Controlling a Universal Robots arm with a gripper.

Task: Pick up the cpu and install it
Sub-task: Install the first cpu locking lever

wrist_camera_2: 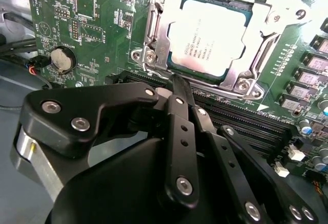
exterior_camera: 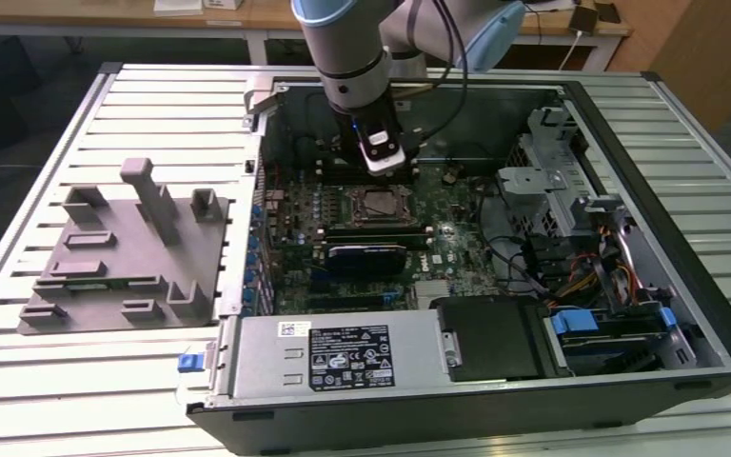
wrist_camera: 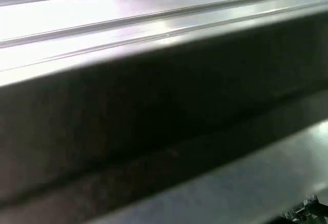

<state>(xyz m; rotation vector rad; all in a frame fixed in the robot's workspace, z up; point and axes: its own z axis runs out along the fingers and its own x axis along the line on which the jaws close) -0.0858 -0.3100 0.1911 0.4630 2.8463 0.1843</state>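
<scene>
In the exterior view the arm reaches straight down into the open computer case point(exterior_camera: 620, 238), its gripper point(exterior_camera: 384, 164) hovering just beside the socket where the cpu point(exterior_camera: 376, 202) sits. A careless descent here could clip the socket frame.

In the second wrist view the fingers point(wrist_camera_2: 177, 93) are closed together, holding nothing, their tips just short of the cpu point(wrist_camera_2: 210, 37), which lies seated in the socket frame point(wrist_camera_2: 154, 34). If it sits unevenly, pins could bend.

The first wrist view shows blurred metal ridges.

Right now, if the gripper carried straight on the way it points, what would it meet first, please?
Probably the cpu seated in its socket on the motherboard; the gripper points just at the socket's near edge, though depth is unclear.
</scene>
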